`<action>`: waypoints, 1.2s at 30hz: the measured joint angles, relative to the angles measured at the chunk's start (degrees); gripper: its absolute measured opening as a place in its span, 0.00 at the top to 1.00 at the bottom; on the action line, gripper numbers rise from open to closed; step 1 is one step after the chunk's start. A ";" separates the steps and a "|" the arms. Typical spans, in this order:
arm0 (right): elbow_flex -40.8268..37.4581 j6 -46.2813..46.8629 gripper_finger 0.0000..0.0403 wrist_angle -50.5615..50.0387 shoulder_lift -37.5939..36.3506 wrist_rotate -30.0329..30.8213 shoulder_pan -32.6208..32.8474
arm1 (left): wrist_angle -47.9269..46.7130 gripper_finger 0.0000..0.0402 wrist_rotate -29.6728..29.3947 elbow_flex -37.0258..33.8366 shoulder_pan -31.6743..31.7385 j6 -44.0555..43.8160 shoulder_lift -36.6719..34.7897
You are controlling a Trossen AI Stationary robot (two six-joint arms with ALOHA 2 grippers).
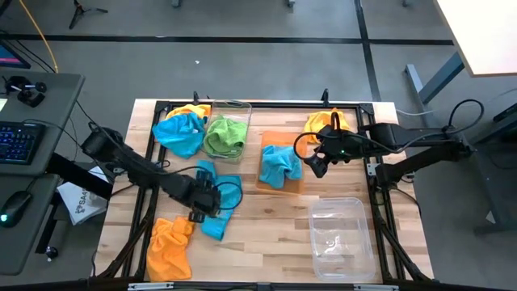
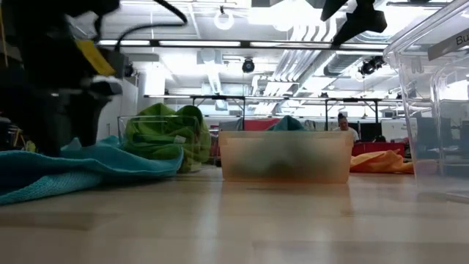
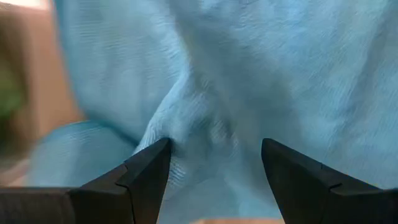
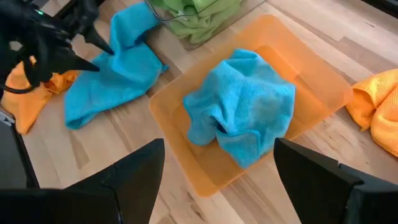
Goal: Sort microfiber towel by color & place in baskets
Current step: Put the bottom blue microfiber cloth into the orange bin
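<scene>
Near the table's left, the left gripper [image 1: 207, 200], fingers apart, straddles a blue towel [image 1: 215, 202] and should pinch its raised fold squarely.

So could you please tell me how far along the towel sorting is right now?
Done: one blue towel lies in the orange basket, and green towels fill a clear basket. In hand: the left tool, open, is down on a blue towel on the table. Left: other blue and orange towels on the table; the second clear basket is empty.

Probably a robotics lab, exposed ceiling ducts [image 2: 293, 59], strip lights, keyboard [image 1: 18, 141] beside the workbench [image 1: 266, 234]
</scene>
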 joint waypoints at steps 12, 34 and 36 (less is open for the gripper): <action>0.00 1.44 0.26 1.59 -0.20 -2.12 0.31 | 7.64 0.64 10.66 -3.06 2.44 -3.46 2.73; 7.97 -11.89 0.26 18.36 -13.28 11.44 3.13 | 38.68 1.00 9.61 32.87 20.46 13.03 -5.13; 8.84 -14.15 0.26 19.81 -13.97 12.68 3.13 | 48.27 1.00 13.69 31.57 22.90 10.47 -3.35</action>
